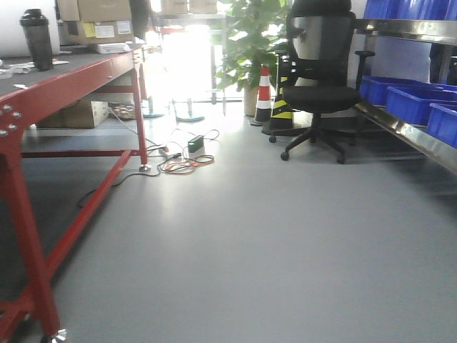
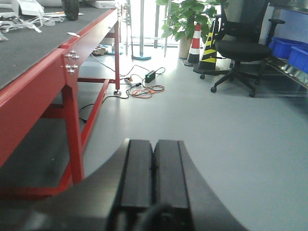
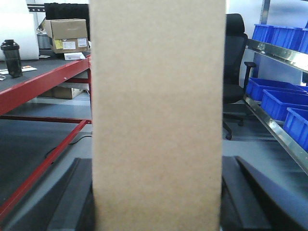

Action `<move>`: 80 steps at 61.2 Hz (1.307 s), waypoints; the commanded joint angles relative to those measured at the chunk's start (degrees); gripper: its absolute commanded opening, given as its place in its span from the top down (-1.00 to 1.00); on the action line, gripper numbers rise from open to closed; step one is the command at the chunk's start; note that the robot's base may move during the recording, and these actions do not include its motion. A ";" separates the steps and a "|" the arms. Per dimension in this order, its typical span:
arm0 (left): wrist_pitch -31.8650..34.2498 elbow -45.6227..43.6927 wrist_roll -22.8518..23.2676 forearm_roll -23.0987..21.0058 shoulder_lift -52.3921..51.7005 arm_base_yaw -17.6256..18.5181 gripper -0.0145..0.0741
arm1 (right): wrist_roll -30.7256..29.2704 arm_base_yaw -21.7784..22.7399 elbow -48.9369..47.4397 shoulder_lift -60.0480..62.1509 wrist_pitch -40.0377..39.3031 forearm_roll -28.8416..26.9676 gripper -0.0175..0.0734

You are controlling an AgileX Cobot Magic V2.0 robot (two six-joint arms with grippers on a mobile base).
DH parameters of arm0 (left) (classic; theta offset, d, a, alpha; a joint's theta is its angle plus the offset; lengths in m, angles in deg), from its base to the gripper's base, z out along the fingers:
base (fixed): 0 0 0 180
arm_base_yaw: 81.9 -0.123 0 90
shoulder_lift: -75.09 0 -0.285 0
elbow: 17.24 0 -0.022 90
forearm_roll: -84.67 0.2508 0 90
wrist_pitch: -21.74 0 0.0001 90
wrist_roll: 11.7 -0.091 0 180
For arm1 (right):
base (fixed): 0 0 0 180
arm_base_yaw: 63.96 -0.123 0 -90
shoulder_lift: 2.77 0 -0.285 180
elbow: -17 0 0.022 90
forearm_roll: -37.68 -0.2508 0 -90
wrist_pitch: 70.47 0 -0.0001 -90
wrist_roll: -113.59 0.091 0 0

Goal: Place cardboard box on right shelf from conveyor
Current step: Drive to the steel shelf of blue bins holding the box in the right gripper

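Right wrist-mounted: holding anything? (M)

Yes. Pinching the cardboard box (image 3: 157, 110) in the right gripper (image 3: 156, 202), dark fingers (image 3: 72, 202) tight against both side faces. Upright, plain tan face to the lens, filling the middle of the frame top to bottom. (J)

Anywhere near the shelf? (M)

Left of it, not on it. Steel shelf (image 3: 276, 51) along the right edge, blue bins (image 3: 276, 102) on the lower level, more on the upper. Clear of the front rail, no contact. Can't tell the gap. (J)

Left side? (M)

On left wrist-mounted: left gripper (image 2: 153, 178) pressed together, pad to pad, nothing between. Pointing out over grey floor (image 2: 231, 144), just beside the red table (image 2: 67, 96). (J)

Front view? (M)

Room only. Red table on the left with a dark bottle (image 1: 37, 39) on top, office chair (image 1: 318, 96) and striped cone (image 1: 264, 93) next to a plant (image 1: 250, 43), cables (image 1: 182, 163) on the floor by the table leg, shelf rail and bins at the right edge. (J)
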 commanded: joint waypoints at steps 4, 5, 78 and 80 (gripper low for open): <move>4.83 0.35 -0.01 -0.47 -0.31 0.04 0.93 | -0.45 0.45 -1.90 -0.37 -5.50 -0.19 0.46; 4.83 0.35 -0.01 -0.47 -0.31 0.04 0.94 | -0.45 0.45 -1.90 -0.37 -5.50 -0.19 0.46; 4.83 0.35 -0.01 -0.47 -0.31 0.04 0.94 | -0.45 0.45 -1.90 -0.37 -5.50 -0.19 0.46; 4.83 0.35 -0.01 -0.47 -0.31 0.04 0.93 | -0.45 0.45 -1.90 -0.37 -5.50 -0.19 0.46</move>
